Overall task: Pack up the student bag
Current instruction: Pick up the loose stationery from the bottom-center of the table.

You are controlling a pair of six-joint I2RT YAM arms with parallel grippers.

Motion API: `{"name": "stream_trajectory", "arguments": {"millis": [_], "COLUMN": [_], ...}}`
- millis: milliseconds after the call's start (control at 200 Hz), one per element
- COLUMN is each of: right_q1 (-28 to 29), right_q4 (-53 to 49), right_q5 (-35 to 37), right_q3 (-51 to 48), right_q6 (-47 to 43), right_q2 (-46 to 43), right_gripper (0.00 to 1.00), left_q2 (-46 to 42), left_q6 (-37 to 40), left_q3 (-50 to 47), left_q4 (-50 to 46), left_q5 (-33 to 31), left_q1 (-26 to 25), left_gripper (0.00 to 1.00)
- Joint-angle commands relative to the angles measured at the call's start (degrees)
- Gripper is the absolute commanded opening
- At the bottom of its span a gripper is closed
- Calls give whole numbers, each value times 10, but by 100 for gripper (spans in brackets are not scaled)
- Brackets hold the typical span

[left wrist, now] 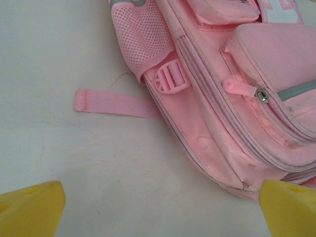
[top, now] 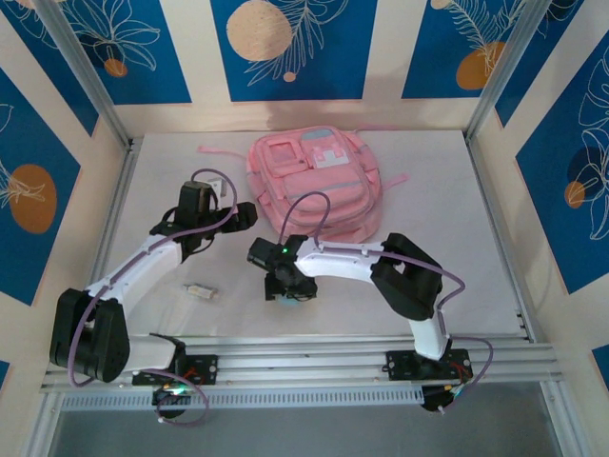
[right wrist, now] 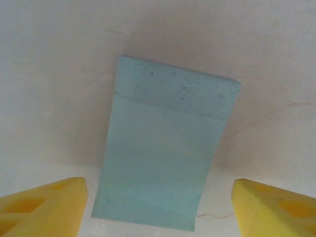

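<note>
Student bag [top: 314, 181] lies flat on the table [top: 457, 238], upper centre of the top view. Left gripper [left wrist: 160, 207] is spread wide and empty, its right fingertip just beside the bag's lower corner. Right gripper [right wrist: 158, 210] is spread, straddling a pale blue block [right wrist: 163, 163] at frame centre, not closed on it.

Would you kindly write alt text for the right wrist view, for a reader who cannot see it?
A pale teal rectangular block lies flat on a white table, seen from close above. Two yellow fingers sit at the lower corners, one either side of the block, spread apart and not touching it.
</note>
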Motion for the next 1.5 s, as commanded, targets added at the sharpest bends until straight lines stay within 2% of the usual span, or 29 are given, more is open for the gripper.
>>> {"name": "stream_trajectory", "arguments": {"millis": [0,135,265,385,440,530,660,870,1000,1265,1385,1495], "right_q1": [-2,-2,-3,-4,-7,-7,-8,-7,-13,-74,-124,-185], "right_q4": [-12,-17,-17,-12,-10,-9,-11,-14,-10,4,8,18], "right_q5": [5,8,8,5,0,4,4,13,7,-17,-13,-11], "right_q3": [-1,1,1,-1,-1,1,3,-2,-9,-34,-56,-86], "right_q6": [8,12,10,8,7,5,6,10,-1,-68,-94,-113], "right_q2": [15,24,25,25,28,30,38,28,-9,-127,-177,-219], "right_gripper": [73,71,61,58,61,73,75,56,53,48,48,47], "left_q2": [-12,-9,-6,-3,-1,1,0,-1,5,45,71,106], "left_q6": [6,6,6,5,5,5,5,8,15,27,56,112], "left_q3": [-4,-3,-3,-2,-1,1,3,2,8,51,89,143], "left_q4": [10,12,11,12,11,10,8,4,6,13,6,-20], "left_q5": [13,16,16,18,20,23,24,25,41,82,70,35], "left_q1": [9,10,11,11,12,13,13,13,13,-2,-36,-84], "left_gripper": [100,100,100,100,100,100,100,100,100,93,92,91]}}
